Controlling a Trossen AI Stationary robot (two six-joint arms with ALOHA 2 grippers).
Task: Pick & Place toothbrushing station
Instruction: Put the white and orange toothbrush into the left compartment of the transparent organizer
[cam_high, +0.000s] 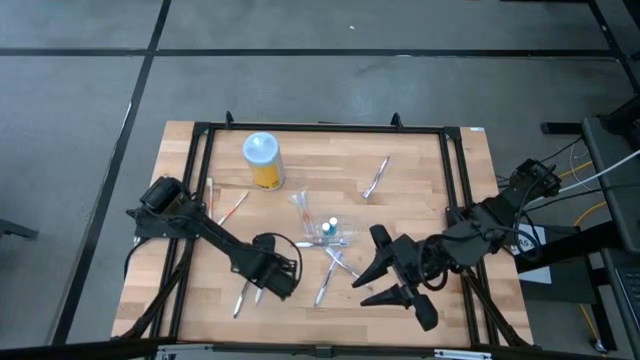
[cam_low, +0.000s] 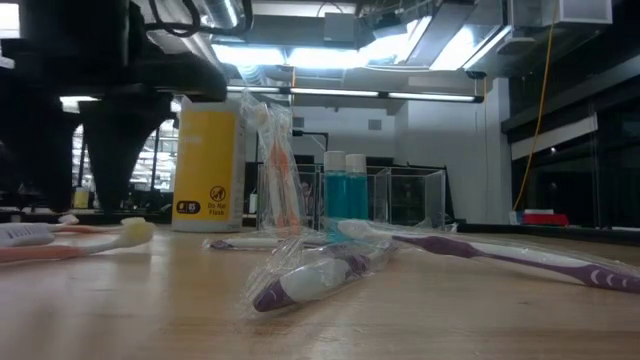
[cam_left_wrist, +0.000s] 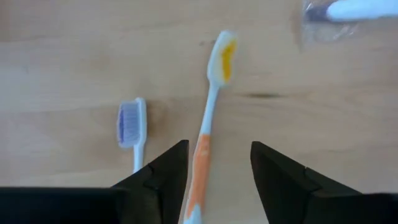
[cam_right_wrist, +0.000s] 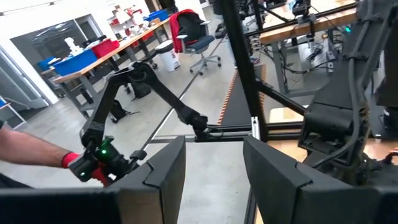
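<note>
The tabletop (cam_high: 420, 170) is pale wood with a matt, visible grain. The orange toothbrush (cam_left_wrist: 205, 143) is smooth glossy plastic; a purple toothbrush (cam_low: 310, 280) lies in crinkled clear film. The left pincer (cam_left_wrist: 214, 180) has matt dark plastic fingers (cam_left_wrist: 165, 180)

Table (cam_high: 420, 150): light wood planks, black frame around the edges | yellow canister (cam_high: 264, 160) upright near the far-left corner | wrapped toothbrush (cam_high: 376, 177) alone at far right | clear holder (cam_high: 329, 230) with blue bottles at centre | loose toothbrushes (cam_high: 333, 268) scattered along the near edge
</note>
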